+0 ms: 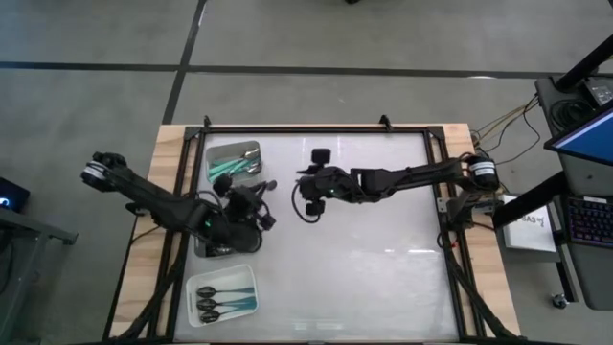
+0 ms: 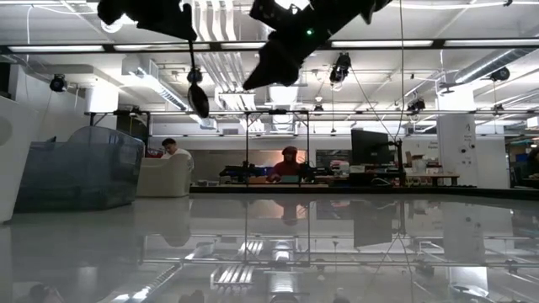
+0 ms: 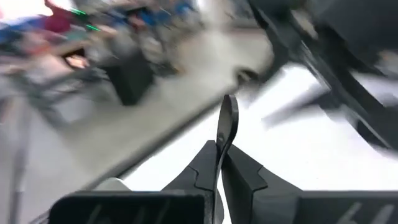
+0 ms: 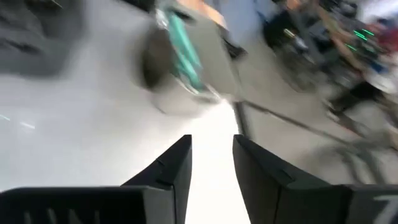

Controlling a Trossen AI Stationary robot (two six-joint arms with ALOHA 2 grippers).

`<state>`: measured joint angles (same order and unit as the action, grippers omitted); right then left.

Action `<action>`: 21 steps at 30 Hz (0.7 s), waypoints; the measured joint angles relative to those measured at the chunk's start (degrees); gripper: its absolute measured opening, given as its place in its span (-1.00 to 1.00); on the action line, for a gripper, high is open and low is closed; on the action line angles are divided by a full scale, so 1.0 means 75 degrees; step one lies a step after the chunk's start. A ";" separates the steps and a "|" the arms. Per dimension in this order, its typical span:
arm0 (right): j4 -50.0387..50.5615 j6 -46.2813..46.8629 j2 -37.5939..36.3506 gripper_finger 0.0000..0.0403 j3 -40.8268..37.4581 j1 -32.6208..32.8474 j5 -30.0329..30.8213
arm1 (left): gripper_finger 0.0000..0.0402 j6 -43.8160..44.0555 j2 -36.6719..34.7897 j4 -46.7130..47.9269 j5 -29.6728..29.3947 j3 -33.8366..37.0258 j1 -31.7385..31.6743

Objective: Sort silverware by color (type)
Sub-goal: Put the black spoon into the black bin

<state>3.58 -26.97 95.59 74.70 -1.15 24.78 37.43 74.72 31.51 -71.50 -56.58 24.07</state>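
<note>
While the left gripper [image 3: 217, 163] pinches a black-handled spoon [image 3: 226, 121] at left-center of the high view, the right gripper [image 4: 211, 163], jaws spread and empty, hovers mid-frame.

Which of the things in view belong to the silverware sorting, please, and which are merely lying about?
Belonging to the job:
- black-handled spoon held in the left gripper
- teal-handled spoons in the far tray
- spoons in the near tray
- right gripper, fingers open, empty

Lying about:
- keyboard
- cables
</note>
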 joint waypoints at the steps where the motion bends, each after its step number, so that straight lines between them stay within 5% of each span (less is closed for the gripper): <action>1: 0.0176 -0.0004 -0.0063 -0.45 0.0000 -0.0003 0.0384 | -1.00 -0.0322 -0.0173 0.0005 0.0492 0.0000 -0.0057; 5: 0.0912 0.0019 -0.0303 -0.45 0.0001 -0.0048 0.1950 | -1.00 -0.1233 -0.0885 0.0541 0.2749 -0.0114 -0.0406; 9: 0.1593 0.0421 -0.0634 -0.47 0.0001 -0.0146 0.3015 | -1.00 -0.0882 -0.1330 0.2706 0.4120 -0.0877 -0.0807; 15: 0.2828 0.1981 -0.1253 -0.51 0.0003 -0.0471 0.3072 | -1.00 0.0115 -0.1232 0.6504 0.5914 -0.2261 -0.1127; 21: 0.4209 0.3258 -0.1830 -0.53 -0.0017 -0.0757 0.2891 | -1.00 0.0283 -0.1090 0.7128 0.7515 -0.2089 -0.1118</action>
<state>35.15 -2.54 81.87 74.57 -6.83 46.46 39.55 66.54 84.97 -15.14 -72.24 15.68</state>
